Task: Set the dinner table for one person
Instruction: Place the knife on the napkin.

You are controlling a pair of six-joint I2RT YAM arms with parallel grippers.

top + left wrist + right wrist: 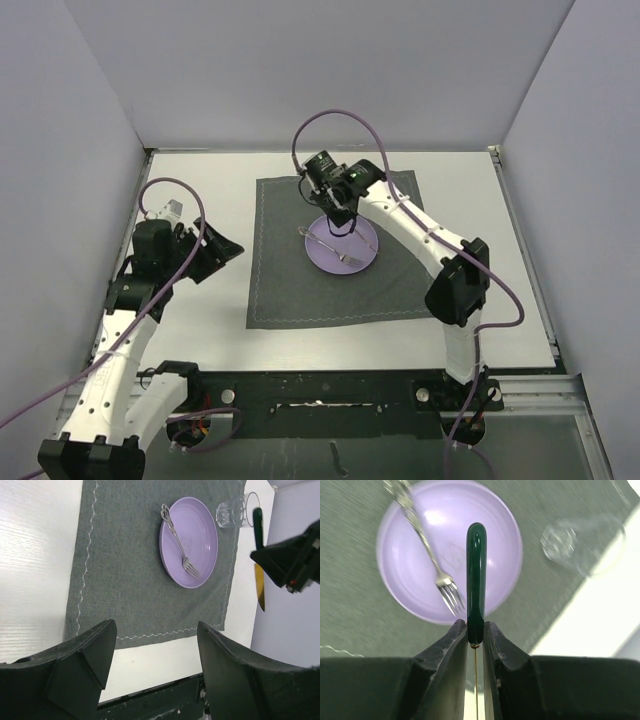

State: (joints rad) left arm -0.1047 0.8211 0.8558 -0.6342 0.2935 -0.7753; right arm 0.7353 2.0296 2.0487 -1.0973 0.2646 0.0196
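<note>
On the white dinner table (480, 200) lies a dark grey placemat (290, 280) with a purple plate (358, 252) on it. A silver fork (328, 247) rests across the plate. My right gripper (475, 627) hovers above the plate (415, 580), shut on a green-handled knife (476, 570) whose handle points forward over the fork (427, 545). In the left wrist view the knife (257, 525) shows its gold blade hanging below the right gripper (290, 562). My left gripper (155, 630) stands open and empty over the table's left side, beside the placemat (125, 580).
A clear drinking glass (235, 512) sits at the placemat's far right corner, next to the plate (197, 535); it is also blurred in the right wrist view (580, 542). Grey walls close in three sides. A black metal rail (320, 390) runs along the front edge.
</note>
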